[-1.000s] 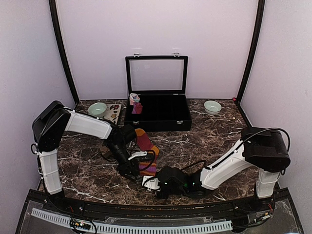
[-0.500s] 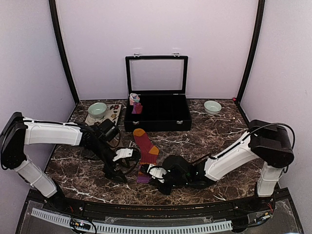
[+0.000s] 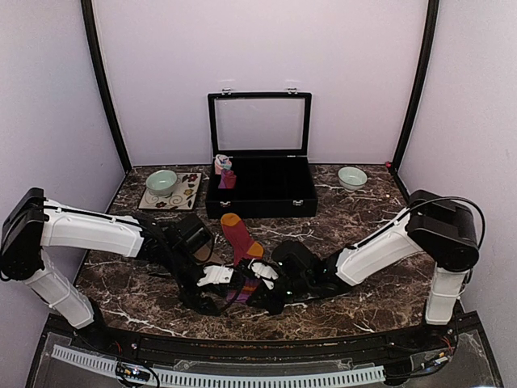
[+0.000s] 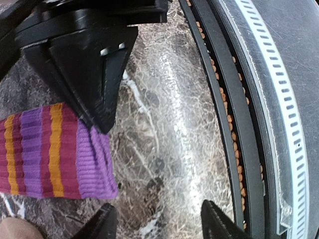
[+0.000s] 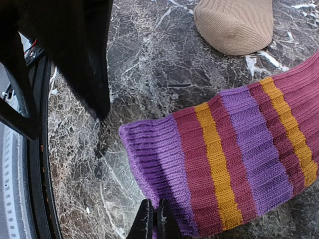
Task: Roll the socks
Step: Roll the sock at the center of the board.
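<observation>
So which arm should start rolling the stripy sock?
Probably the right. The right gripper is shut at the edge of the sock, on its cuff. The left gripper is open over table beside it.

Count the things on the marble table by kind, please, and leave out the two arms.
Pale green round bowls: 2
Black hinged case with glass lid: 1
Square flower-patterned mat: 1
Maroon striped fabric sock: 1
Tan ribbed fabric sock: 1
Rolled bundles, one pink and light-blue, one magenta: 2
Total: 8
</observation>
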Available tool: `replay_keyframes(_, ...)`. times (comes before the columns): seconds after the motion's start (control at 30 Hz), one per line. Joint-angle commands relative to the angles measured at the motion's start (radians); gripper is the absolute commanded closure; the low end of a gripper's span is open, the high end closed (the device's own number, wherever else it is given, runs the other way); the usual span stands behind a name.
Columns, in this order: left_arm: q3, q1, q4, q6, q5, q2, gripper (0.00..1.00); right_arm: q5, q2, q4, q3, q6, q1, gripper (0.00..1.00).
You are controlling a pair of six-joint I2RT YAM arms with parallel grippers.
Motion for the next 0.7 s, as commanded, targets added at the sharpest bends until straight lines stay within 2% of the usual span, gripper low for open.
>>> replay_keyframes(0.0, 0.023, -0.019, 0.067, -0.034, -0.028, 0.012, 0.45, -0.084, 0.048, -0.079, 0.027, 0.070, -0.026, 1.00)
replay_keyframes(0.2, 0.001, -0.040, 0.164, -0.015, -0.105, 0.005, 0.59, -0.186, 0.086, -0.098, 0.055, 0.107, -0.063, 1.00)
replay_keyframes(0.37, 0.000, -0.043, 0.184, 0.006, -0.111, 0.031, 0.71, -0.257, 0.113, -0.103, 0.064, 0.148, -0.094, 1.00)
replay_keyframes(0.67, -0.022, -0.044, 0.223, 0.028, -0.133, 0.071, 0.67, -0.302, 0.121, -0.068, 0.048, 0.198, -0.109, 1.00)
